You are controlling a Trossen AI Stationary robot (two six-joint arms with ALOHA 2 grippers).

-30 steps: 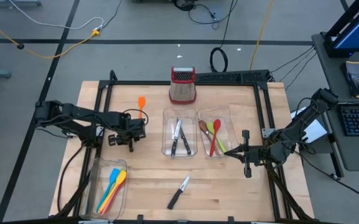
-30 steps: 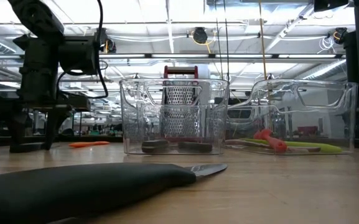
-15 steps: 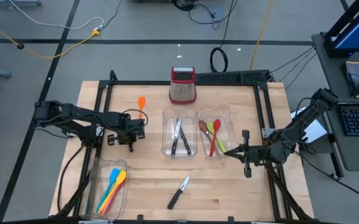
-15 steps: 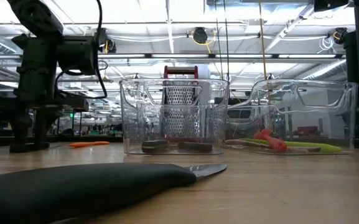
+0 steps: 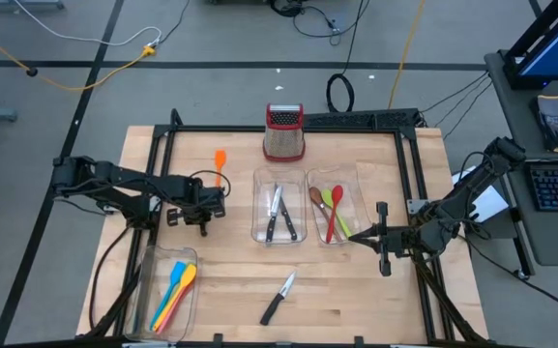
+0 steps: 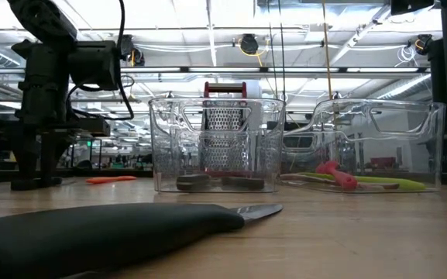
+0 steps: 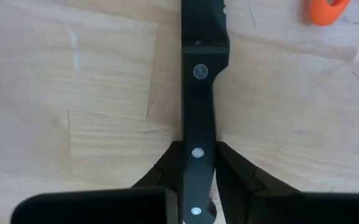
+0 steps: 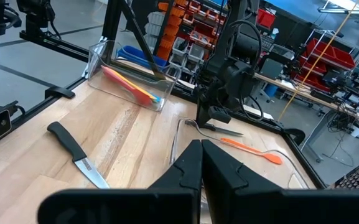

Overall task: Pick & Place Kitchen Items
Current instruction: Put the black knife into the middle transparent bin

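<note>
My L gripper [image 7: 198, 180] pinches a knife [image 7: 199, 93] by its handle near table's [image 5: 230, 290] left edge; blade runs straight ahead of fingers. R gripper [image 8: 201, 163] pressed together, idle at right edge.

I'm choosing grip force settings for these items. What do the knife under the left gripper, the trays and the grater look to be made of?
Knife handle: matte black, probably hard plastic, with round metal rivets; the left gripper has its jaws closed on it.
Trays: clear, glossy, likely rigid plastic; the contents show through.
Grater: perforated shiny metal body, apparently steel, with a red top that looks plastic.
</note>
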